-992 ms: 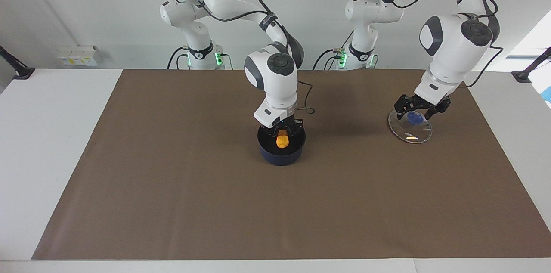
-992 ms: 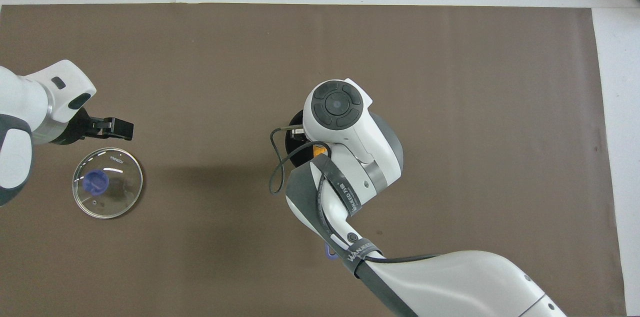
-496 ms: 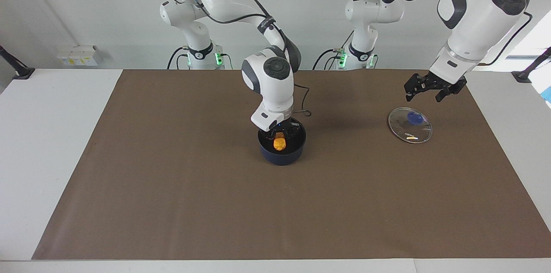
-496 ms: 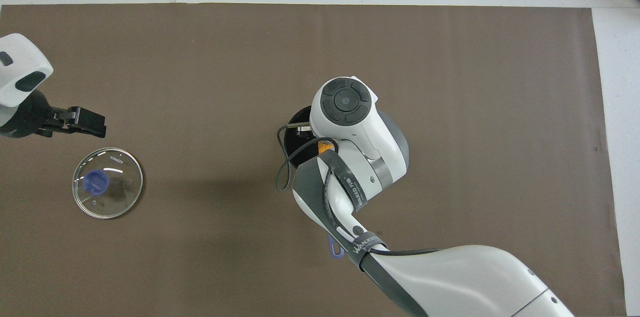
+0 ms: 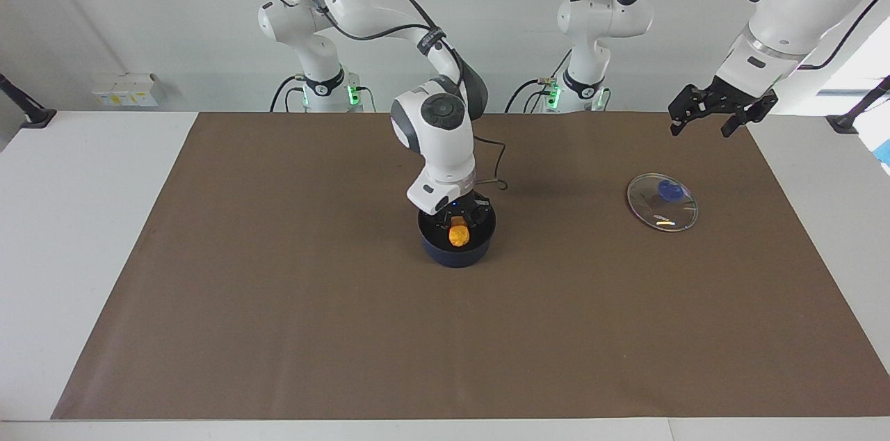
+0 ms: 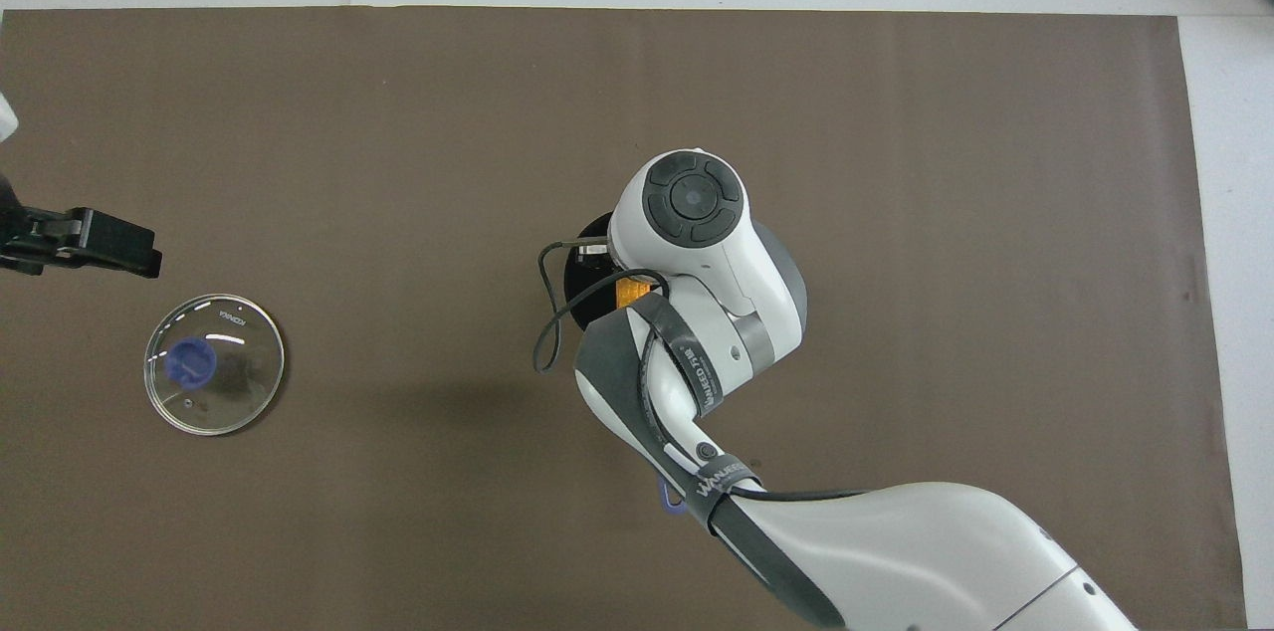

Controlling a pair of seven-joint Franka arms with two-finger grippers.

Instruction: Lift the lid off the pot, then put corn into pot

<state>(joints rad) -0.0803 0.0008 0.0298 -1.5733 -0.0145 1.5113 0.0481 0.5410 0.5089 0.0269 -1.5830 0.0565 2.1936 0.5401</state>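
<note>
The dark navy pot (image 5: 457, 251) stands mid-table; in the overhead view (image 6: 580, 281) my right arm covers most of it, and its blue handle tip (image 6: 670, 500) pokes out from under the arm. My right gripper (image 5: 459, 221) reaches down into the pot, shut on the orange-yellow corn (image 5: 458, 236), which hangs upright inside; a bit of the corn (image 6: 629, 293) shows from above. The glass lid (image 5: 662, 202) (image 6: 214, 363) with its blue knob lies flat on the mat toward the left arm's end. My left gripper (image 5: 704, 125) is open and empty, raised high over the mat's edge, apart from the lid (image 6: 109, 243).
A brown mat (image 5: 278, 302) covers the table. A black cable (image 6: 545, 332) loops off my right wrist beside the pot. A small white box (image 5: 125, 90) sits at the table's edge near the right arm's base.
My left gripper has risen off the lid, leaving the lid on the mat. My right gripper has shifted slightly and the corn sits a little lower in the pot.
</note>
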